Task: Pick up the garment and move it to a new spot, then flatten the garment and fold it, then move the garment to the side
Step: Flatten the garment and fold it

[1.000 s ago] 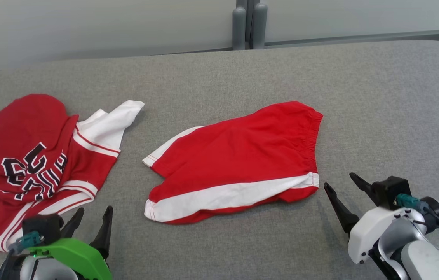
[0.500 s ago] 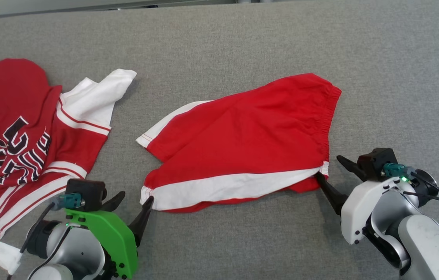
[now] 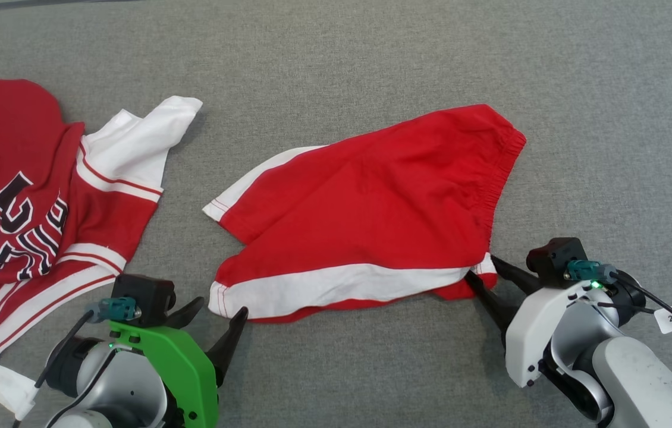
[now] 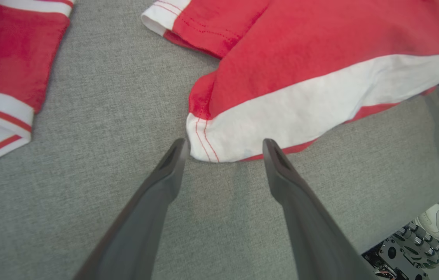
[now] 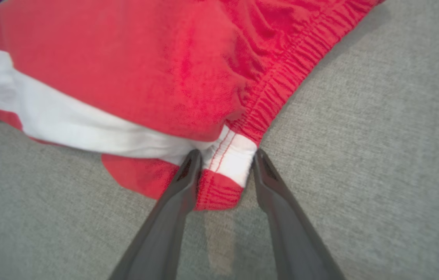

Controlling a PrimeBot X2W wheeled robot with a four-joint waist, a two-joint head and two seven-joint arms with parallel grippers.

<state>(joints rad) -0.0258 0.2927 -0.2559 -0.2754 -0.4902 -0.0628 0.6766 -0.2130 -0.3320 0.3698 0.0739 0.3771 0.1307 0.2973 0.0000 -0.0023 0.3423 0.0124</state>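
The red shorts (image 3: 371,214) with a white side stripe lie spread flat near the middle of the grey cloth-covered worktop (image 3: 336,71). Their elastic waistband is at the robot's right and the leg openings at its left.

The right hand (image 3: 481,267) is at the near waistband corner of the shorts, where the white stripe ends. In the right wrist view the right hand (image 5: 226,155) has its two dark fingers (image 5: 180,186) set one on each side of that white corner. The cloth fills the gap between the tips and touches both. The fingers stand moderately apart, narrower than the other hand's, and the corner is bracketed rather than clamped.

The left hand (image 3: 221,306) sits at the opposite end of the shorts, just beside the near leg hem. In the left wrist view the left hand (image 4: 225,144) is spread wide. The white hem corner with its red stitching lies just ahead of the gap between the fingertips. One tip reaches the edge of the cloth, while the other rests on bare worktop just beside the hem. It holds nothing.

A red and white lettered jersey (image 3: 27,208) lies crumpled well to the left of the shorts, apart from them.
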